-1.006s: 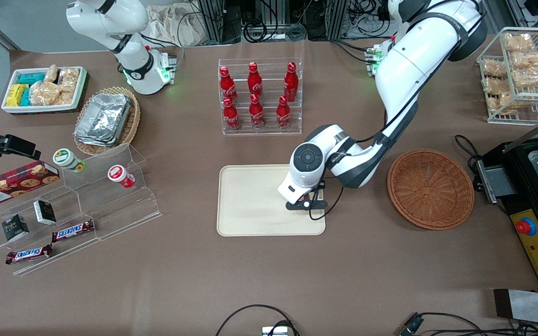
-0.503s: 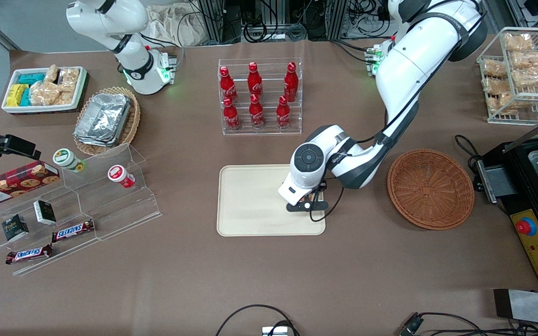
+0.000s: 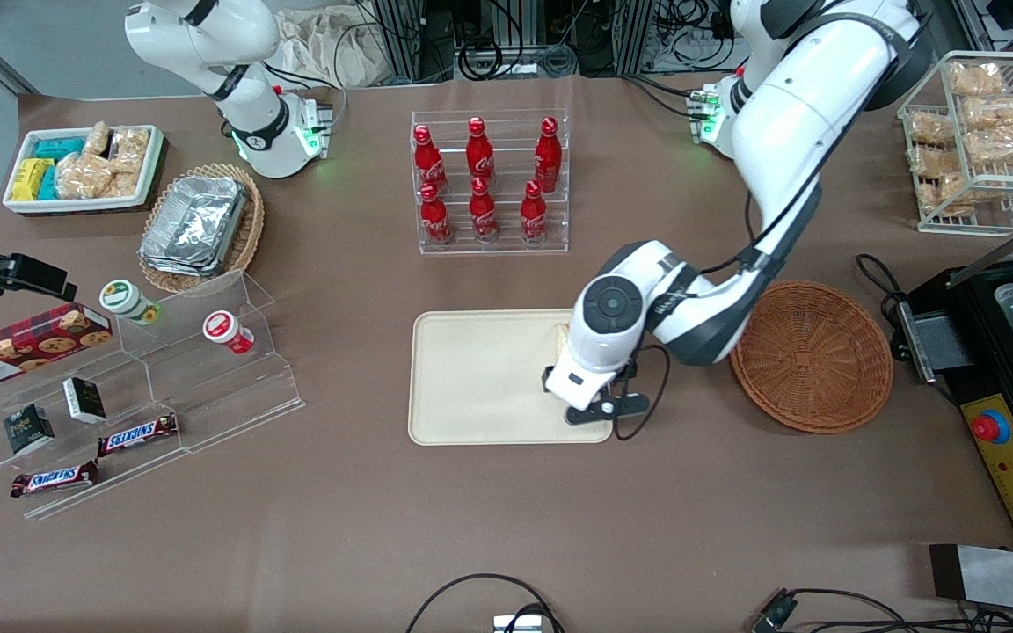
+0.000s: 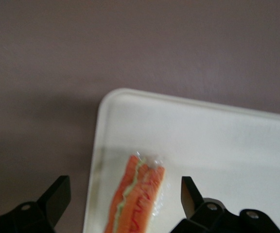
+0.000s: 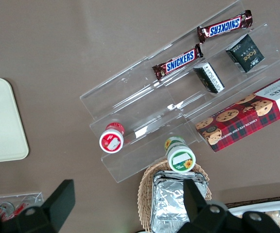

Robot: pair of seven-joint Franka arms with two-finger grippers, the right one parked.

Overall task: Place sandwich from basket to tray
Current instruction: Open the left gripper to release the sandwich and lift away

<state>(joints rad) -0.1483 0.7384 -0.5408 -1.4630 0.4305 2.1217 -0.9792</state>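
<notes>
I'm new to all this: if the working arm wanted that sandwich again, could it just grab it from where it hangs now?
Probably yes. The gripper hangs open right above the sandwich, which lies on the tray near the edge closest to the basket. Nothing sits between the fingers and the sandwich.

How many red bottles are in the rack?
6 red bottles in the rack: three farther from the camera, three nearer. None seem hidden. Gripper hangs open above the sandwich.

White arm [image 3: 779,132], grey joints, black cable, black end effector [image 4: 125,206].
</notes>
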